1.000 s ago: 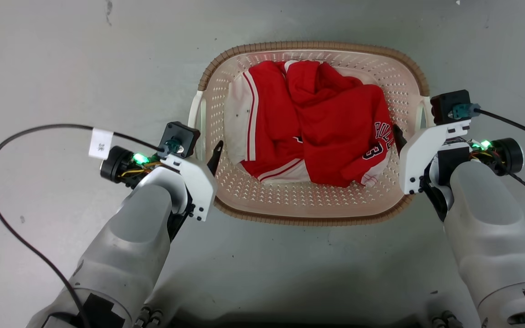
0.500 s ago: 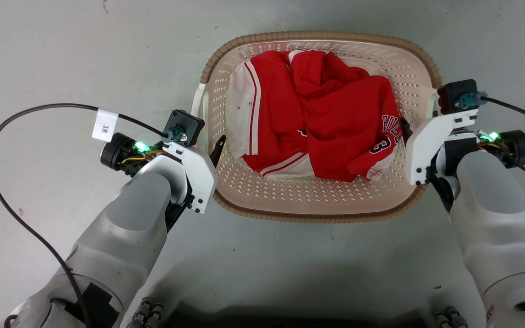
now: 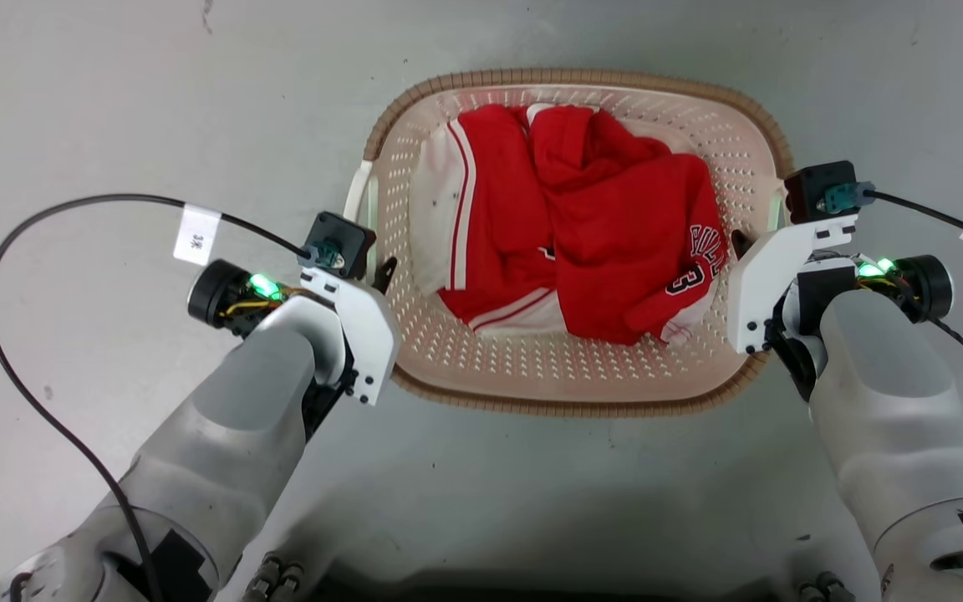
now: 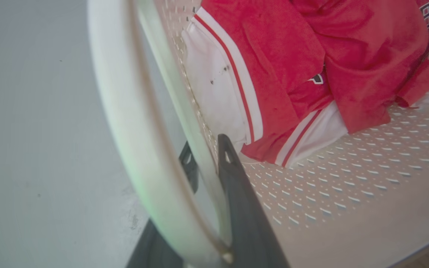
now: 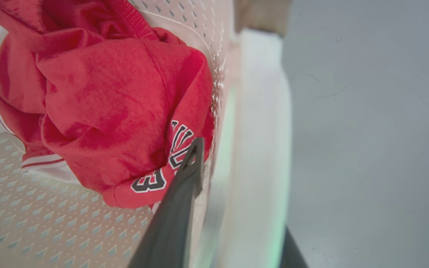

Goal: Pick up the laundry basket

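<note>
the grey floor (image 3: 114, 100) spreads out all round the laundry basket (image 3: 582, 408), which sits straight ahead of the robot between its two arms. whether the basket's base is clear of the floor cannot be told.

the basket is a stiff moulded shell with perforated cream walls and a ribbed brown rim. it should keep its shape under a lift, though the thin walls may flex a little if pinched hard. the smooth plastic looks slippery, so a squeeze on the wall alone could slide.

inside the basket, towards its far half, lies a crumpled red jersey (image 3: 615, 226) with white trim. it is soft and light, so it adds little weight, and the load looks easy for two arms.

the left gripper (image 3: 377, 272) is at the basket's left side. its jaws are narrow, one finger inside the wall and one outside, closed on the left handle (image 3: 358, 196).

the right gripper (image 3: 749, 247) is at the basket's right side. it straddles the wall and the right handle (image 3: 778, 209), one finger touching the jersey's edge. i cannot tell whether it is pressing.

the best hold is at both handles, level and even.
</note>
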`<state>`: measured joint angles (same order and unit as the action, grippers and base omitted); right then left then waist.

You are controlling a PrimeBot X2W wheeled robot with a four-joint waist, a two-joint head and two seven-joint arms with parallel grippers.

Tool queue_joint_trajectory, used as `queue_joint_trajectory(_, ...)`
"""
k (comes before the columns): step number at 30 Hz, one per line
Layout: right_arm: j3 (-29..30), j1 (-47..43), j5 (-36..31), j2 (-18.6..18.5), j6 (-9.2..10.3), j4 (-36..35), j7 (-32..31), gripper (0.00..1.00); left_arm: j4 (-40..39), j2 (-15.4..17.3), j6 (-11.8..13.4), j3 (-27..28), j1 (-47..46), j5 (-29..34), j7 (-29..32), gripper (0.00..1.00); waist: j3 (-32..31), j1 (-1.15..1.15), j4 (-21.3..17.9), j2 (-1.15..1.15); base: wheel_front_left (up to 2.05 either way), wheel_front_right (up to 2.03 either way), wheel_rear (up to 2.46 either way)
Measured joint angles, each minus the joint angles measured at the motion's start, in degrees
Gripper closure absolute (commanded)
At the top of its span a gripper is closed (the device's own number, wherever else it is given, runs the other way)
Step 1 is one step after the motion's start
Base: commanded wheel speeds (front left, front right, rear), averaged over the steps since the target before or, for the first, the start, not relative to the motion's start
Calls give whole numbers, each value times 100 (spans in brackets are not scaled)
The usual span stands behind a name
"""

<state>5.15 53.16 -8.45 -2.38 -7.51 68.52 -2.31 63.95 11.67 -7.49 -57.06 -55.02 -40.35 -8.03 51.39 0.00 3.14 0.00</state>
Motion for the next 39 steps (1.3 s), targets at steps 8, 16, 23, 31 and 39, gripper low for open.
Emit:
queue_joint_trajectory(8, -169, -38, -13, -2, 0, 236, -223, 100, -241, 167, 1, -584, 207, -617, 430, 100, -437, 0, -24, 0, 0, 0, 0)
queue_joint_trajectory(16, -705, -236, 608, 14, 1, 447, -923, 100, -609, 474, 0, -1161, 454, -1281, 849, 100, -1220, 0, -85, 0, 0, 0, 0)
queue_joint_trajectory(23, -1628, -469, 1435, 13, 3, 458, -1538, 100, -1126, 832, 0, -1467, 763, -1806, 1287, 100, -2032, 0, -166, 0, 0, 0, 0)
queue_joint_trajectory(31, -2390, -850, 1995, 11, 12, 341, -2095, 100, -1655, 1165, 1, -1580, 1140, -2160, 1756, 100, -2872, -1, -212, 0, 0, 0, 0)
queue_joint_trajectory(39, -3071, -1438, 2658, -12, 31, 84, -2447, 100, -2199, 1482, 34, -1619, 1788, -2337, 2098, 100, -3725, -2, -244, 0, 0, 0, 0)
